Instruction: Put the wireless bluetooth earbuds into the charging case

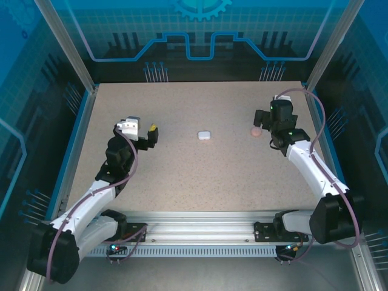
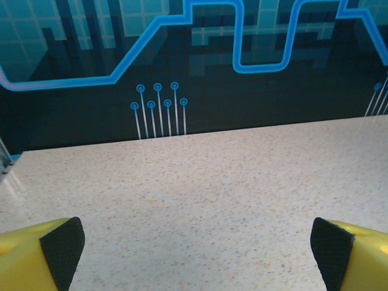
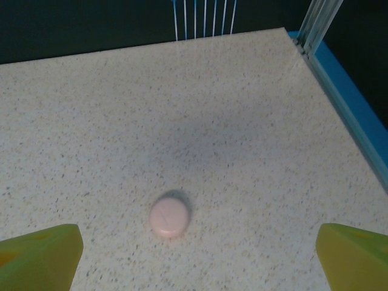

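Right gripper (image 3: 199,245) spread wide, holding nothing; its yellow fingers (image 3: 42,257) sit at either side of the wrist view. Pink case (image 3: 168,217) lies flat on the table (image 3: 254,121), lid shut, a faint seam line across its top; it sits ahead of the gripper, a little left of the midline between the fingers. Outline near round, long axis hard to call. From above, this gripper hangs just beside the pink case; right arm clearly the nearer.

Left gripper (image 2: 197,242) also spread wide, empty, bare table ahead. White case (image 1: 204,135) mid-table between the arms, off to this gripper's right, well apart.

Judgement: a lid needs opening first; whether earbuds already sit inside cannot be told.
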